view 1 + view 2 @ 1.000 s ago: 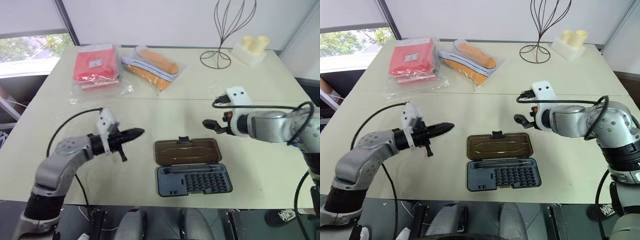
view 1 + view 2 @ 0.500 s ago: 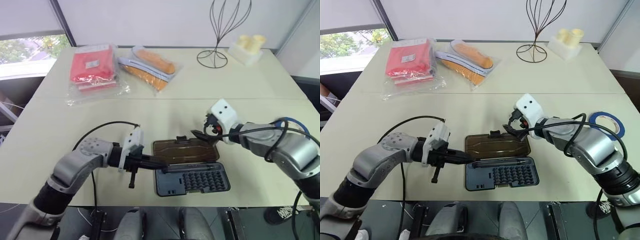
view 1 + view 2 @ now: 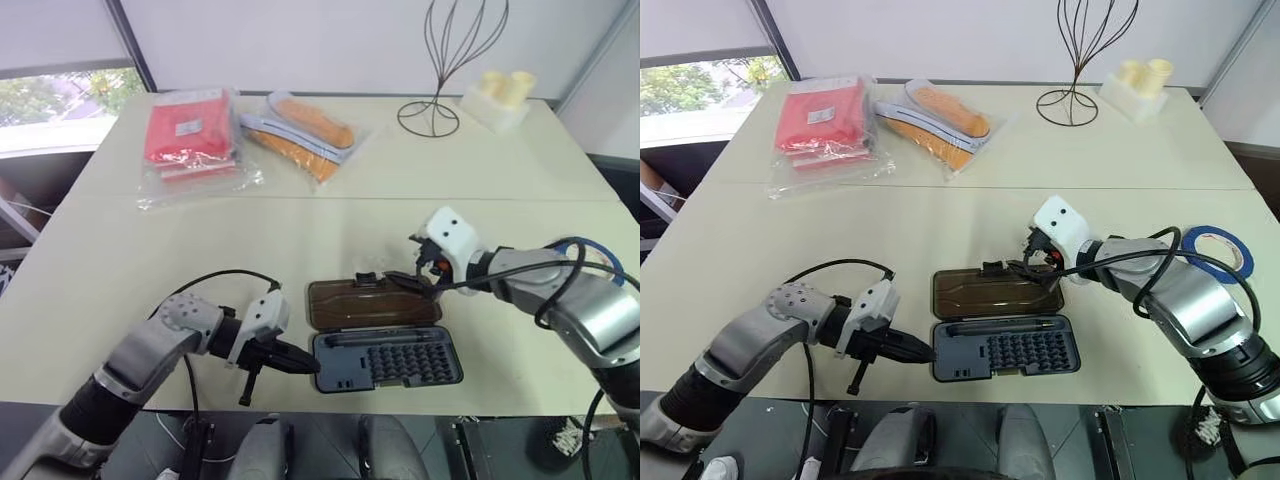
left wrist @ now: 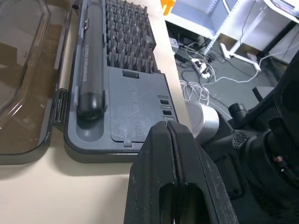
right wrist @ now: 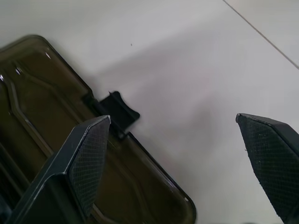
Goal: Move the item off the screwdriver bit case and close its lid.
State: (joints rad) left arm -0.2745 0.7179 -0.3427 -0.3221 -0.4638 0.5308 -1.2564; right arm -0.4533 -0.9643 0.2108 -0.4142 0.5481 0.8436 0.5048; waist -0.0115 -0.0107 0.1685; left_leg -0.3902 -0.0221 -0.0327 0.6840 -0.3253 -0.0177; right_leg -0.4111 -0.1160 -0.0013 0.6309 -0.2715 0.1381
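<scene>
The thin, stiff lid (image 3: pixel 995 292) looks light, best lifted at its latch tab (image 5: pixel 119 111), twelve o'clock edge, where the right gripper (image 3: pixel 1028 267) hovers spread wide; the left gripper (image 4: pixel 171 140), pressed together, braces the case (image 3: pixel 1005 349).

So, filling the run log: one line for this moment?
blue tape roll: off case | smoky-brown translucent lid: open flat | left end effector: shut, beside dark grey plastic bit case | right end effector: open over lid latch
</scene>
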